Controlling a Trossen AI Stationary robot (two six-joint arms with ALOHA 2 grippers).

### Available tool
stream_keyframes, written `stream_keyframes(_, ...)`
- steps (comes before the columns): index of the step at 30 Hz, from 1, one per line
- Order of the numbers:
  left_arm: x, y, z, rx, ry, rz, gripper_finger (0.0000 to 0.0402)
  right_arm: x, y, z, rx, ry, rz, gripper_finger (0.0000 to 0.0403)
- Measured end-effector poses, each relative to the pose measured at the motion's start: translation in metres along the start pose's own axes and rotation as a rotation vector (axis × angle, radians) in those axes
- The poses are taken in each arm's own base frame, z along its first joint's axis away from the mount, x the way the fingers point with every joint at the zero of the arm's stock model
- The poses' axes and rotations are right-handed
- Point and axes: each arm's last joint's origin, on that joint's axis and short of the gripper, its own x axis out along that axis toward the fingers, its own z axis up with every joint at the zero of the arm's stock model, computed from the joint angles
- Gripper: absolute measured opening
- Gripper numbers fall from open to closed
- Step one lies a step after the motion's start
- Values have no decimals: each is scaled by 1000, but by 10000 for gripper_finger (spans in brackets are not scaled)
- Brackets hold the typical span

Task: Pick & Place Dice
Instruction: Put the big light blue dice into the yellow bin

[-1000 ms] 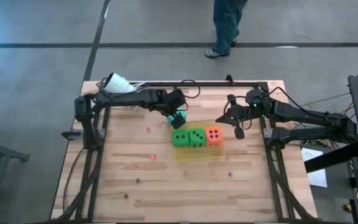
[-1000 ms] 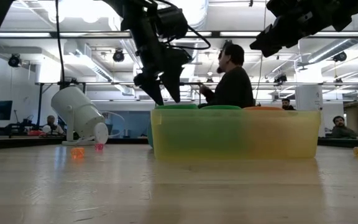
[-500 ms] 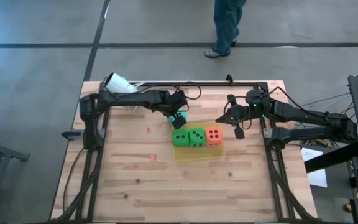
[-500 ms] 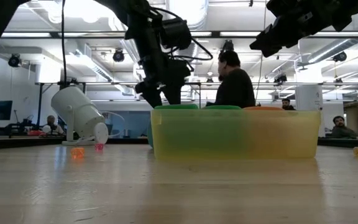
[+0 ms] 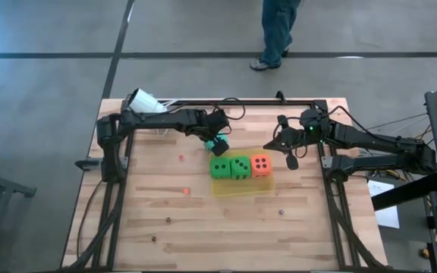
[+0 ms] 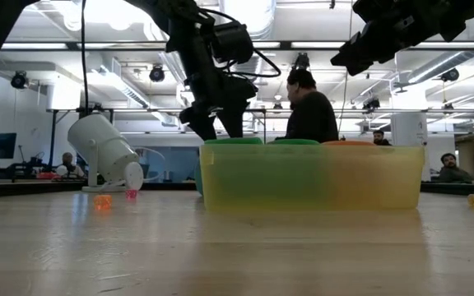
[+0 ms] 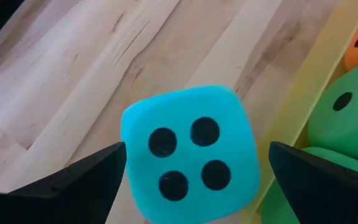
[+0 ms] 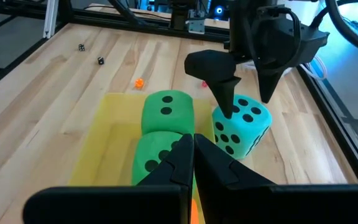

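Note:
The teal die rests on the wooden table just beyond the far-left side of the yellow tray. My left gripper points steeply down over it, open. One finger stands on each side of the die with a gap showing, so it touches nothing. Two green dice and the orange-red die sit side by side in the tray. My right gripper hangs shut above the tray's right end, aimed across the dice, holding nothing.
A white cylinder-shaped camera lies at the table's far left corner. Tiny loose bits dot the boards nearer the front. A person stands beyond the far edge. Black frame rails run along both sides.

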Motion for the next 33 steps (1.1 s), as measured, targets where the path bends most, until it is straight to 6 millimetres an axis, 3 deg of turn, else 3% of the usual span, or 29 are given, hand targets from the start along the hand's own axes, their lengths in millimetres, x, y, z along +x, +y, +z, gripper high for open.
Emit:
stream_keyframes(15,7,0,0,-3,2,22,400,0,0,0,0,0,0,8)
stream_keyframes(33,0,0,2,-39,23,71,400,0,0,0,0,0,0,8)
